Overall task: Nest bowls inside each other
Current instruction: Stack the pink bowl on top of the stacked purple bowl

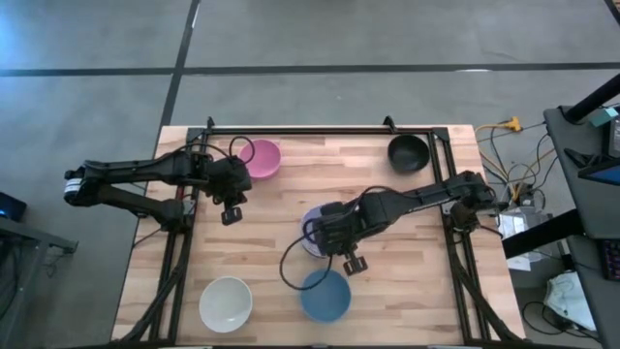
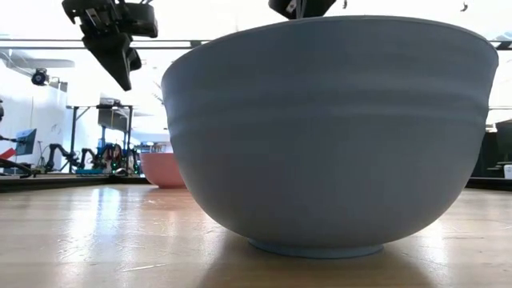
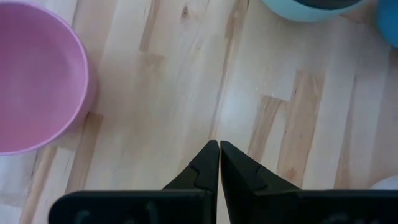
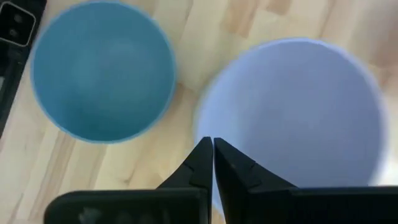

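Five bowls stand on their bases on the wooden table. The pink bowl (image 1: 260, 158) (image 3: 34, 81) (image 2: 162, 170) is far left and a black bowl (image 1: 408, 152) far right. The lavender bowl (image 1: 312, 236) (image 4: 292, 112) sits mid-table, the blue bowl (image 1: 325, 296) (image 4: 102, 68) (image 2: 328, 136) just nearer, and a white bowl (image 1: 226, 302) at near left. My right gripper (image 1: 354, 262) (image 4: 212, 146) hangs shut in the air above the lavender bowl's rim, beside the blue bowl. My left gripper (image 1: 231, 211) (image 3: 219, 149) (image 2: 114, 50) is shut, raised over bare wood on the near side of the pink bowl.
A black frame (image 1: 320, 129) runs along the table's far edge and down both sides. A black cable (image 1: 291, 262) loops from the right arm in the air above the blue bowl's edge. Bare wood lies between the pink and black bowls and to the right of the blue bowl.
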